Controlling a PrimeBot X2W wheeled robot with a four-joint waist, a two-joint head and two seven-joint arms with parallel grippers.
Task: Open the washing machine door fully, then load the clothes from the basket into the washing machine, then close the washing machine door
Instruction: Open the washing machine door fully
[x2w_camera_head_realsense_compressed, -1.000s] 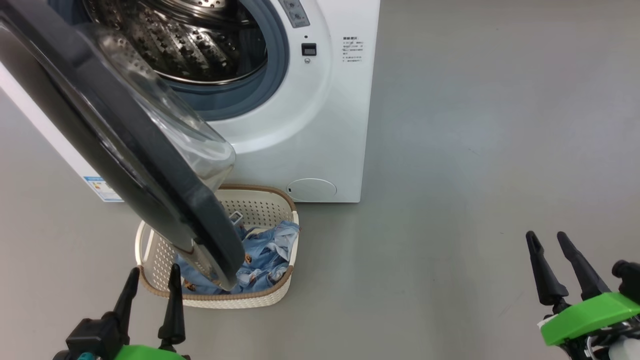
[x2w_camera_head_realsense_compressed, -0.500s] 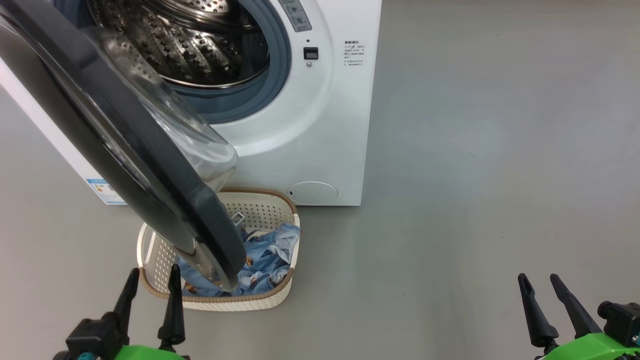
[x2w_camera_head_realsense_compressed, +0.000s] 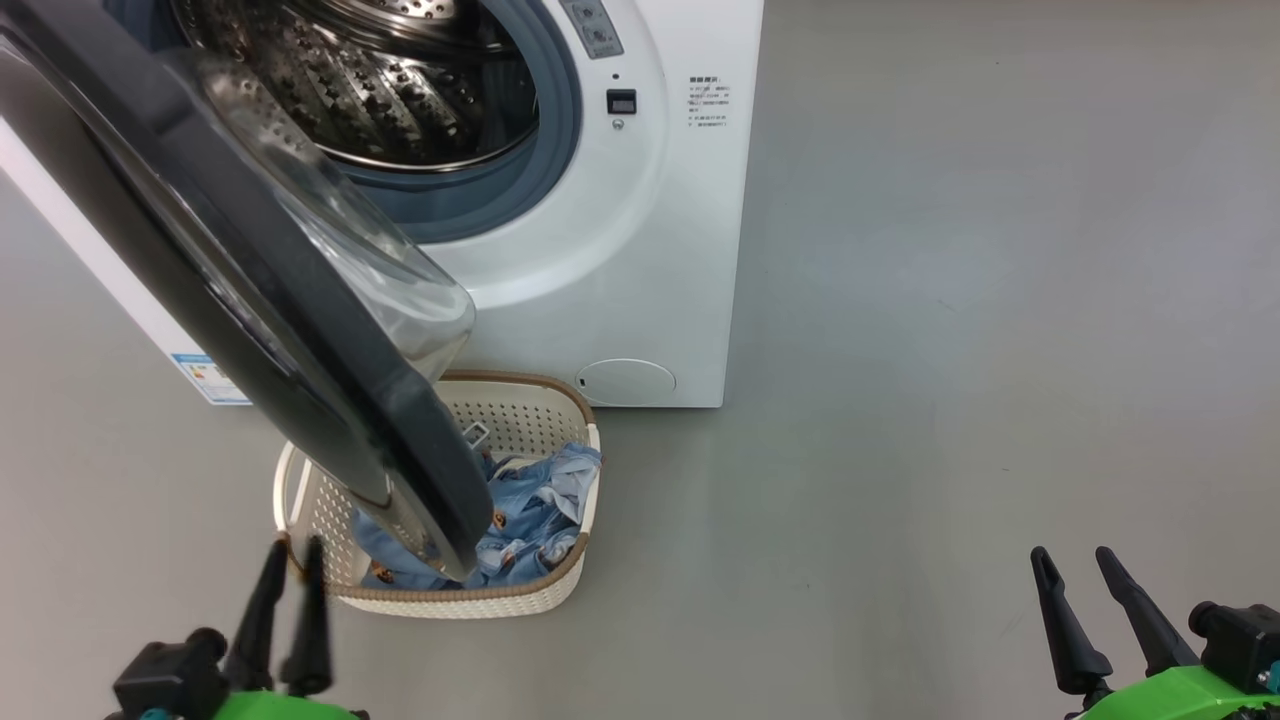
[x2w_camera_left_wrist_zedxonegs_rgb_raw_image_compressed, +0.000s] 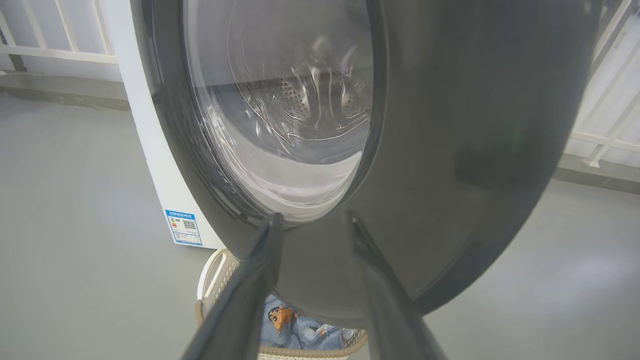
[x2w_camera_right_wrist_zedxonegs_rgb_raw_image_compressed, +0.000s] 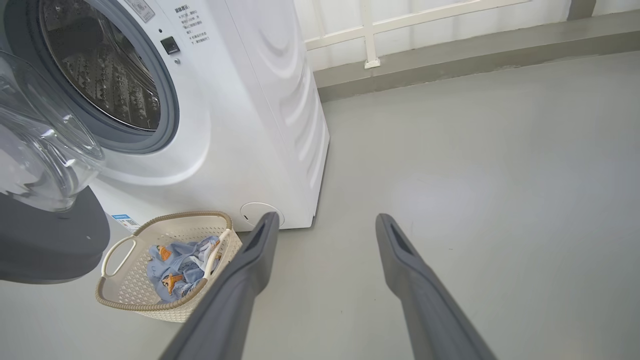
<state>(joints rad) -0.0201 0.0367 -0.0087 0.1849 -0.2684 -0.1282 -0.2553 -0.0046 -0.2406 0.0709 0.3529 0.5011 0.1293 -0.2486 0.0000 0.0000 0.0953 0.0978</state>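
The washing machine (x2w_camera_head_realsense_compressed: 640, 250) stands with its steel drum (x2w_camera_head_realsense_compressed: 400, 90) exposed. Its black door (x2w_camera_head_realsense_compressed: 250, 290) with the clear glass bowl hangs partly swung out over the basket (x2w_camera_head_realsense_compressed: 520, 600). Light-blue clothes (x2w_camera_head_realsense_compressed: 530, 510) lie in the cream basket on the floor, partly hidden by the door's lower edge. My left gripper (x2w_camera_head_realsense_compressed: 295, 545) hovers just before the basket's near left corner, fingers narrowly apart and holding nothing. In the left wrist view this gripper (x2w_camera_left_wrist_zedxonegs_rgb_raw_image_compressed: 314, 217) points at the door (x2w_camera_left_wrist_zedxonegs_rgb_raw_image_compressed: 450, 150). My right gripper (x2w_camera_head_realsense_compressed: 1072, 553) is open, low over bare floor far to the right.
Grey floor (x2w_camera_head_realsense_compressed: 950, 350) stretches wide to the right of the machine. A blue label (x2w_camera_head_realsense_compressed: 208, 378) sits low on the machine's left side. A white railing (x2w_camera_right_wrist_zedxonegs_rgb_raw_image_compressed: 370, 35) above a kerb runs behind the machine. The basket (x2w_camera_right_wrist_zedxonegs_rgb_raw_image_compressed: 150, 307) holds the clothes (x2w_camera_right_wrist_zedxonegs_rgb_raw_image_compressed: 175, 270) beside the door (x2w_camera_right_wrist_zedxonegs_rgb_raw_image_compressed: 50, 240).
My left gripper's fingers have drawn closer together. My right gripper has sunk lower in the head view. Door, basket and clothes have stayed put.
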